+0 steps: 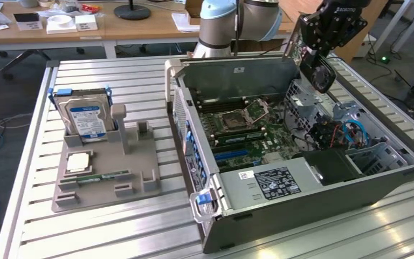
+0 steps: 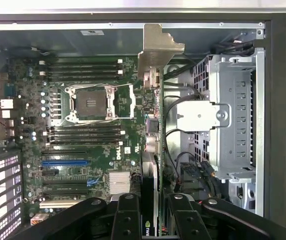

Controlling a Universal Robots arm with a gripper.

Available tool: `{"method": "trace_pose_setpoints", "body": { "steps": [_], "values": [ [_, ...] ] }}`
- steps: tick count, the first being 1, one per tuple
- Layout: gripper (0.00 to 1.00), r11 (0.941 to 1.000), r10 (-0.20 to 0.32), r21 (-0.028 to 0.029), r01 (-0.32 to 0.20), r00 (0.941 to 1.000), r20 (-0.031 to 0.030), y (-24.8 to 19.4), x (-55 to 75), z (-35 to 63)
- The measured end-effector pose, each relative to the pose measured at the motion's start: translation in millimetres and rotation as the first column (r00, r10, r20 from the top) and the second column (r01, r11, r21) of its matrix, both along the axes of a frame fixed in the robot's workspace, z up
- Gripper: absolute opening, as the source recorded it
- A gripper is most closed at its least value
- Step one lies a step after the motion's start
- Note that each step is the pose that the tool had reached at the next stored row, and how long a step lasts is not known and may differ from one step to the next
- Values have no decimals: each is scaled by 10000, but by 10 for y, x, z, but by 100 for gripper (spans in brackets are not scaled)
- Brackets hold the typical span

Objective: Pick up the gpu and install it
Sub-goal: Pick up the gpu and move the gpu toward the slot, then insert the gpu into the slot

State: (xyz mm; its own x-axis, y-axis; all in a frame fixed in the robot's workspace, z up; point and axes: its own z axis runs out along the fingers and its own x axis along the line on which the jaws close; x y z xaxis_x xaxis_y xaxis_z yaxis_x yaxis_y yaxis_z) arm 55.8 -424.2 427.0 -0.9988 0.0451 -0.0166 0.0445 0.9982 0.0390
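My fingers (image 2: pixel 135 210) are closed partway on the gpu (image 2: pixel 151 135), holding it edge-on above the open computer case (image 1: pixel 301 189), so pickup is done, but it is not yet seated on the motherboard (image 2: pixel 93 150).

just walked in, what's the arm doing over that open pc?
The gripper is clamped on the gpu, holding it edge-on above the open computer case. The card is not seated in any slot of the motherboard yet. The holder at the exterior view's left carries the hard drive and a memory stick.
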Motion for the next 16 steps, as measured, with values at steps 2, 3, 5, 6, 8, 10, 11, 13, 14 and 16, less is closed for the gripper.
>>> {"method": "trace_pose_setpoints", "body": {
  "steps": [2, 3, 5, 6, 8, 10, 11, 13, 14, 16],
  "values": [
    [26, 10000, 0, 1, 0, 10000, 0, 0, 26, -1],
    [26, 10000, 0, 0, 0, 10000, 1, 0, 34, -1],
    [26, 10000, 0, 0, 0, 10000, 0, 0, 35, 0],
    [26, 10000, 0, 0, 0, 10000, 1, 0, 35, 0],
    [26, 10000, 0, 0, 0, 10000, 1, 0, 35, 0],
    [26, 10000, 0, 0, 0, 10000, 1, 0, 35, 0],
    [26, 10000, 0, 0, 0, 10000, 0, 0, 35, 0],
    [26, 10000, 0, 0, 0, 10000, 1, 0, 35, -1],
    [26, 10000, 0, 0, 0, 10000, 0, 0, 35, 0],
    [26, 10000, 0, 0, 0, 10000, 0, 0, 35, 0]
  ]
}}
